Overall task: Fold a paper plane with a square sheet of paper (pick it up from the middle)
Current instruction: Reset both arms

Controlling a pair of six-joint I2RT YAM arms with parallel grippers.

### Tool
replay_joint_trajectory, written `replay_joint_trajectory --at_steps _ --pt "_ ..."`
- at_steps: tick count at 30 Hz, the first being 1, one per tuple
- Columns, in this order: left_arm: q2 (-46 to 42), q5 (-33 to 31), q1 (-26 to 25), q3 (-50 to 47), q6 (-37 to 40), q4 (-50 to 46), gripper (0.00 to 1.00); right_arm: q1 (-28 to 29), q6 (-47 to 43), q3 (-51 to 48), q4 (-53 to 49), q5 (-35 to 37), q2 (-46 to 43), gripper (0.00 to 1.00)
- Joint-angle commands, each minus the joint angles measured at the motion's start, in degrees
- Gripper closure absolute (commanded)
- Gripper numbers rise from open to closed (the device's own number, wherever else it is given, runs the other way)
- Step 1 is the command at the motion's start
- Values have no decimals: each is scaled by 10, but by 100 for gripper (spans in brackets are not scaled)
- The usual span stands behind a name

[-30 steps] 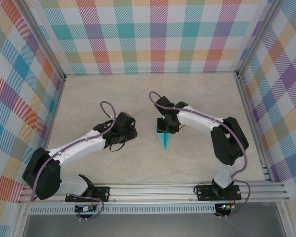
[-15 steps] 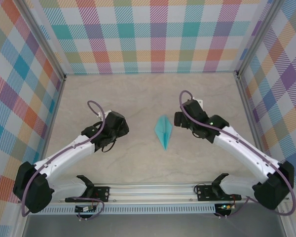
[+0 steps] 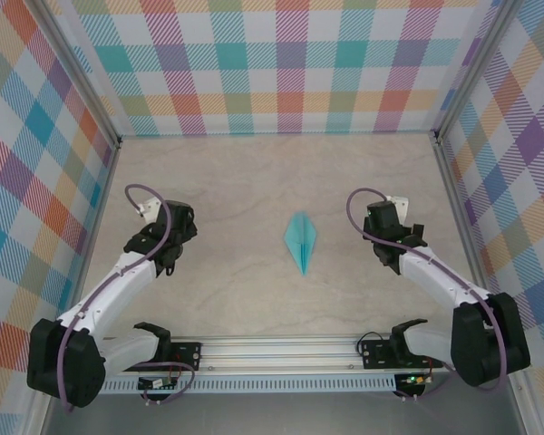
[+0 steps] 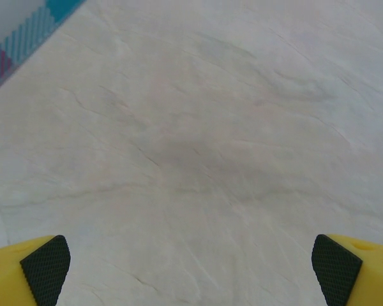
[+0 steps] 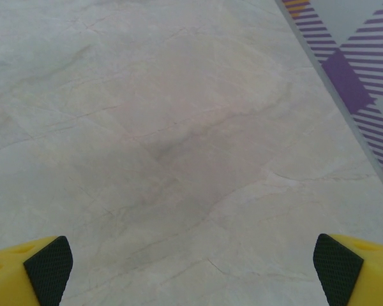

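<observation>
The paper plane (image 3: pixel 300 240), a slim light turquoise dart folded from the square sheet of paper, lies flat at the middle of the table with its sharp tip toward the arm bases. Nothing touches it. My left gripper (image 3: pixel 174 220) hangs well to its left, my right gripper (image 3: pixel 386 220) well to its right. In the left wrist view the left gripper (image 4: pixel 191 274) is open: yellow fingertips (image 4: pixel 45 268) sit far apart over bare tabletop. The right gripper (image 5: pixel 193 271) is open too, with its fingertips (image 5: pixel 48 262) wide apart and nothing between them.
Checked walls (image 3: pixel 272 63) enclose the marbled tabletop (image 3: pixel 254 172) on three sides. A wall strip shows at the left wrist view's upper left (image 4: pixel 25 32) and the right wrist view's upper right (image 5: pixel 364 70). An aluminium rail (image 3: pixel 281 349) runs along the near edge.
The right gripper, which was over the plane a second ago, has let go and swung right. The left arm has drawn back to the left. Both grippers opened wide; the plane stays put.
</observation>
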Motion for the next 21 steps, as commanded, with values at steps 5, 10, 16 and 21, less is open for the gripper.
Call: replay_joint_trajectory --at_steps 5,10,16,21 --pt "30 -41 51 -85 95 238 0 -32 -108 -35 273 -114 98 0" --pt "66 -39 56 -128 187 419 0 -46 -144 -63 398 -174 121 0" --pt "159 9 57 -160 239 566 0 -73 -156 -105 473 -216 99 0" --pt "213 53 66 -164 288 653 0 -97 -170 -121 519 -281 111 0"
